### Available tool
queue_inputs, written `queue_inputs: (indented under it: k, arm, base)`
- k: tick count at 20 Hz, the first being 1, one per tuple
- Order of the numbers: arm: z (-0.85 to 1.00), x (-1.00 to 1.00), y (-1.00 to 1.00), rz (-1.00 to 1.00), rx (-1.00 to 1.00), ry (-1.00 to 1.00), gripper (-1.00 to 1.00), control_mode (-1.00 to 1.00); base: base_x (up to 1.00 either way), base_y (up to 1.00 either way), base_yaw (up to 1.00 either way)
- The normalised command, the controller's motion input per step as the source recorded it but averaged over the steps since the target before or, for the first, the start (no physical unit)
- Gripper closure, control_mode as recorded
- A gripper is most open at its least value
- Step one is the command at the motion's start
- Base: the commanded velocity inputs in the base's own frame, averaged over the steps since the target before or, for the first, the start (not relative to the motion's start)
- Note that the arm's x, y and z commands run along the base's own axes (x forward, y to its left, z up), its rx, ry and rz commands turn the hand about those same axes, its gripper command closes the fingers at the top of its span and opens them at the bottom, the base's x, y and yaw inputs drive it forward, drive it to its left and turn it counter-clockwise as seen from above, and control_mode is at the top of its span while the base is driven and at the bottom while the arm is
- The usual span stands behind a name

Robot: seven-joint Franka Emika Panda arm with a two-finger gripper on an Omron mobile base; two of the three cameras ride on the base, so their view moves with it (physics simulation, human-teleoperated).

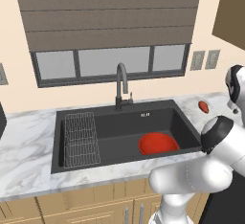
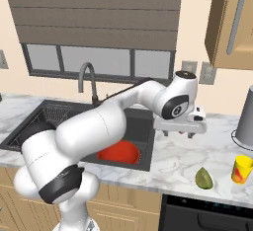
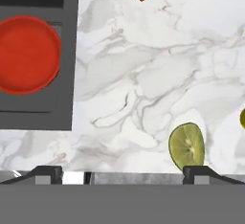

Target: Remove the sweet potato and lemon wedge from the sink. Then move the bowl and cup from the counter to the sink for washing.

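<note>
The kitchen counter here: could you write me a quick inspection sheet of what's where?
Surface: marble counter, sink set into it.
Job's things: bowl already in the sink; sweet potato on the counter by the back wall; lemon wedge and cup on the counter near the front edge.
Clutter: wire rack in the sink; grey cylindrical container beside the cup.
Grippers: gripper open, empty, above the counter.
Cables: nothing seen.
Surroundings: faucet, window with blind, wall outlets, wood cabinets.
</note>
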Motion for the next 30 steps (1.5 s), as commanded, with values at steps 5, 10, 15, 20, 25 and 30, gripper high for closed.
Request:
queue_inputs:
  k: [5, 10, 15, 20, 25, 30]
  arm:
    - [0.0, -0.02, -0.28, -0.12, -0.01, 0.0, -1.0, -1.0]
    - [0.0, 0.0, -0.27, -0.12, -0.01, 0.0, -1.0, -1.0]
    - [-0.01, -0.02, -0.27, -0.12, -0.01, 0.0, -1.0, -1.0]
    - [-0.08, 0.0, -0.22, -0.11, -0.03, 0.0, -1.0, -1.0]
    - [-0.17, 0.0, -0.16, -0.1, -0.02, 0.0, -1.0, -1.0]
    - [-0.13, 0.0, -0.2, -0.11, 0.0, -0.01, -1.0, -1.0]
  base:
    - [0.0, 0.0, 0.0]
    - [0.0, 0.0, 0.0]
    - [0.0, 0.0, 0.0]
    - [0.0, 0.0, 0.0]
    - [0.0, 0.0, 0.0]
    - [0.0, 0.0, 0.0]
